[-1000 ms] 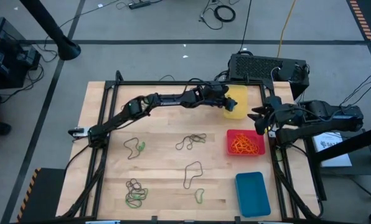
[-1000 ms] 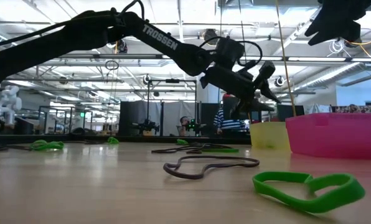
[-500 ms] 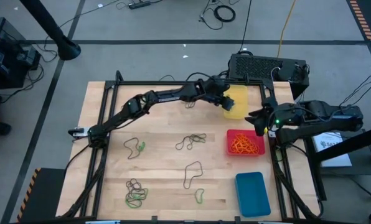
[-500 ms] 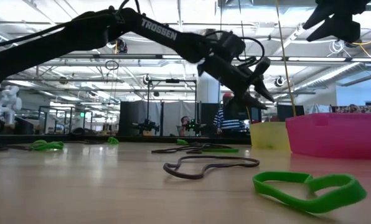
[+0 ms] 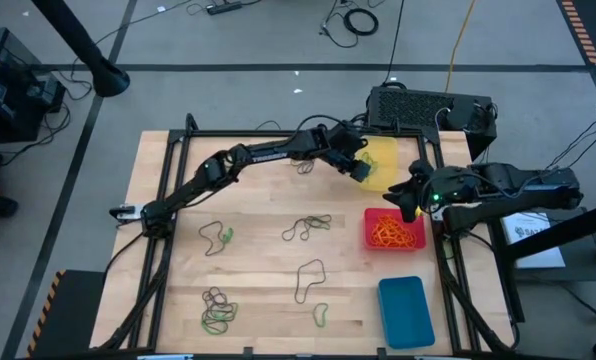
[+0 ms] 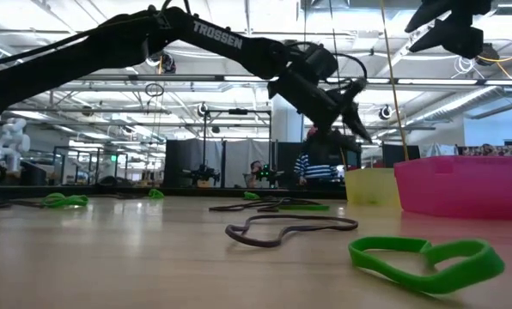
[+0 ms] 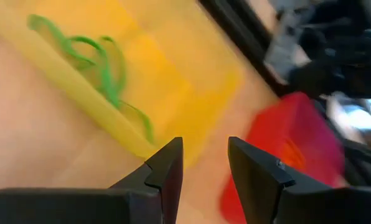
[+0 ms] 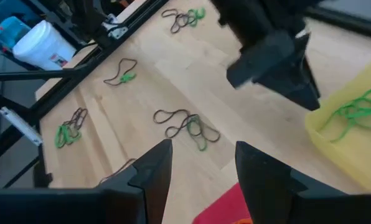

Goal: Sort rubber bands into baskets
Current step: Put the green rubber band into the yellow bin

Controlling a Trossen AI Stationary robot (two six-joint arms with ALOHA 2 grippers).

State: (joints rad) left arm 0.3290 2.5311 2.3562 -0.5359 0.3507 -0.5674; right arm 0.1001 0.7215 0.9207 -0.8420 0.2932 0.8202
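Note:
The yellow basket (image 5: 386, 165) stands at the far right of the table with green rubber bands (image 7: 86, 53) in it; one strand lies over its rim. My left gripper (image 5: 359, 168) hovers just left of it, open and empty, its fingers (image 7: 167, 168) slanting down. The red basket (image 5: 393, 230) holds orange bands, and the blue basket (image 5: 405, 312) sits nearest. My right gripper (image 5: 406, 198) hangs open and empty above the red basket's far edge. Loose green and dark bands (image 5: 308, 228) lie on the wood.
More bands lie at the left (image 5: 216, 235), near left (image 5: 218, 312), middle (image 5: 308, 280) and near middle (image 5: 321, 315). A black box (image 5: 428, 108) stands behind the yellow basket. Black frame rails (image 5: 168, 200) border the table.
My left gripper has shifted a little by the yellow basket and tipped from nearly level to slanting downward. My right gripper has drifted toward the table's left, over the red basket's far edge, and rolled somewhat. Both stay open.

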